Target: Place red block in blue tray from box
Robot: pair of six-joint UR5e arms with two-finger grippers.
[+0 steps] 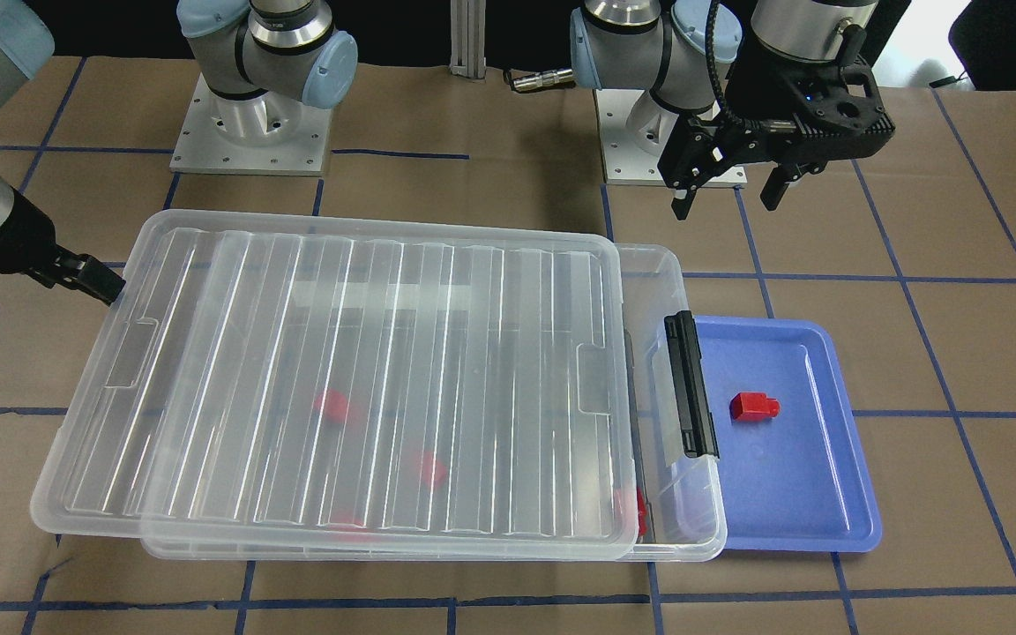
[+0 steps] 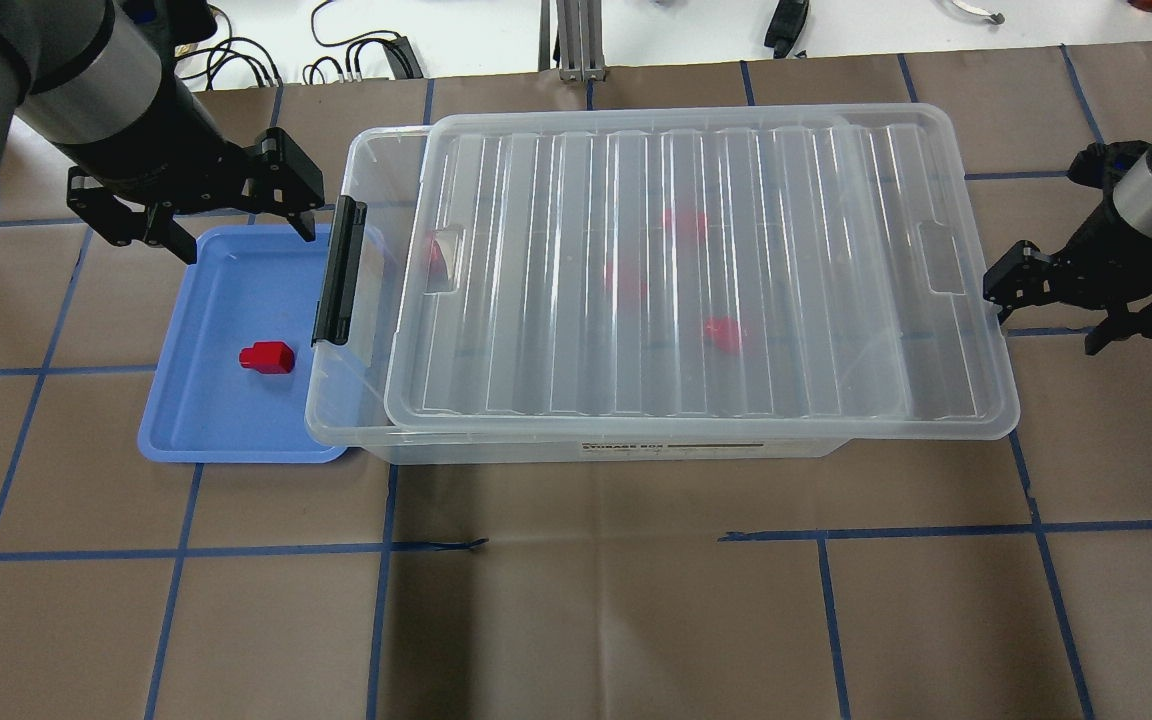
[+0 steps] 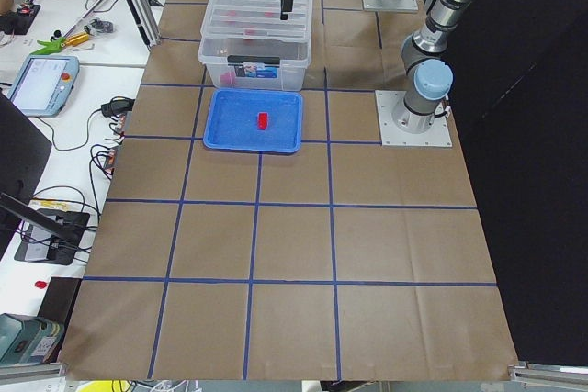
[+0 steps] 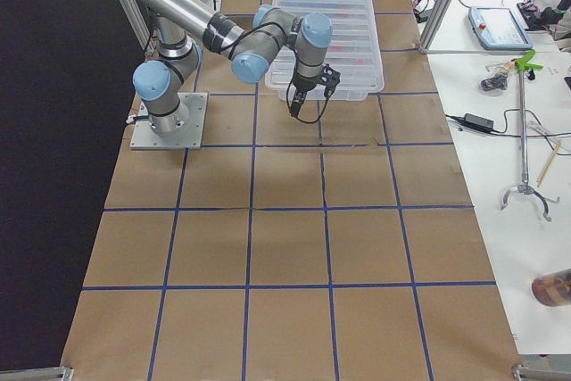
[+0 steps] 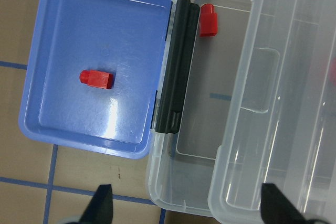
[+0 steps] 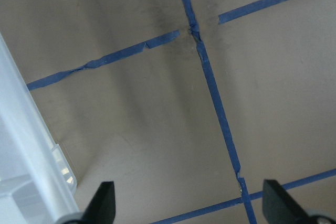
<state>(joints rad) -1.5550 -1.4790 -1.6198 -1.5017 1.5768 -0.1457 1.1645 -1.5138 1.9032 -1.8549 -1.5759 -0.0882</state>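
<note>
since one red block (image 1: 753,407) lies in the blue tray (image 1: 825,494), the job looks nearly done, with the lid still to be shut. start at the tray end of the table. the tray is smooth, shiny blue plastic, shallow, with round corners and a low rim. the block lies on its side near the middle of the tray and touches nothing else. it is hard, bright plastic, a little cube with a thinner stub on one end. the left gripper (image 1: 727,205) hangs high over the tray's back edge, its two black fingers spread wide with nothing between them. next comes the box (image 1: 693,520), pushed right up against the tray. it is big, low and see-through, with a black latch bar (image 1: 691,384) on the short side by the tray. its ribbed lid (image 1: 384,353) sits toward the far end, so a gap shows at the latch end. one more red block (image 5: 208,20) shows in that gap, and others are red blurs (image 2: 721,333) under the lid. farthest off, the right gripper (image 2: 1048,318) is pushing the lid shut from the box's far end, over the brown paper table (image 2: 576,620) with blue tape lines. its fingers are spread too, and it holds nothing.
</note>
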